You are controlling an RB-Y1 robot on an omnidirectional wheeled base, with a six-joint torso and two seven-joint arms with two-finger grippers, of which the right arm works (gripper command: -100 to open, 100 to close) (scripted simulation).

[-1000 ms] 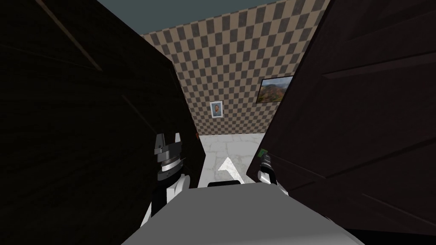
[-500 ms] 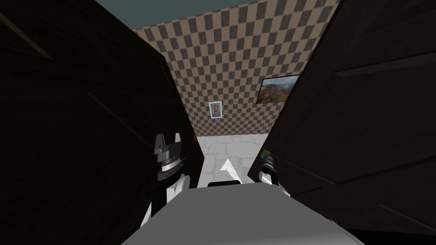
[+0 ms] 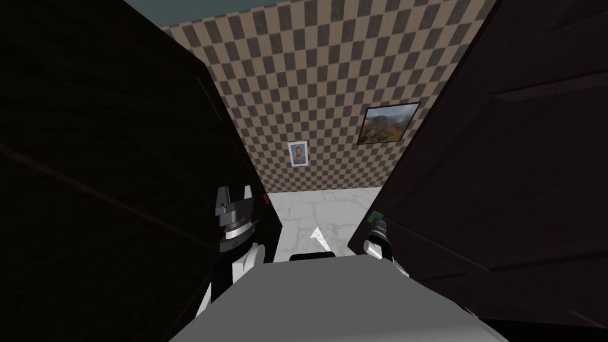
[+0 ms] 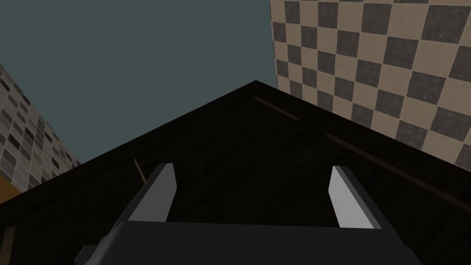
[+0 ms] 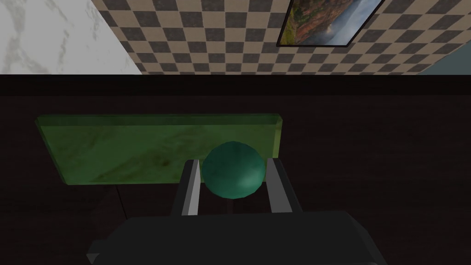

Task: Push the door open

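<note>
The right gripper [image 5: 233,162] pinches the knob [image 5: 233,171]: its 2 fingers press the sides of the round teal-green ball. The knob sits in front of a green plate [image 5: 138,147], which is fixed on the dark right door [image 3: 504,178] near its edge. In the head view this door is on my right side and the gripper is low at its edge. A second dark door, the left door [image 3: 107,148], is on my left side. Between the 2 doors there is a gap. Through it I see a white marbled floor [image 3: 320,205] and a checkered wall [image 3: 326,89] with 2 pictures, a small portrait [image 3: 297,154] and a landscape [image 3: 389,123]. The left gripper [image 4: 253,181] points up along the left door, very near to it. Its 2 fingers are spread wide apart and hold nothing. I cannot tell if they touch the door.
</note>
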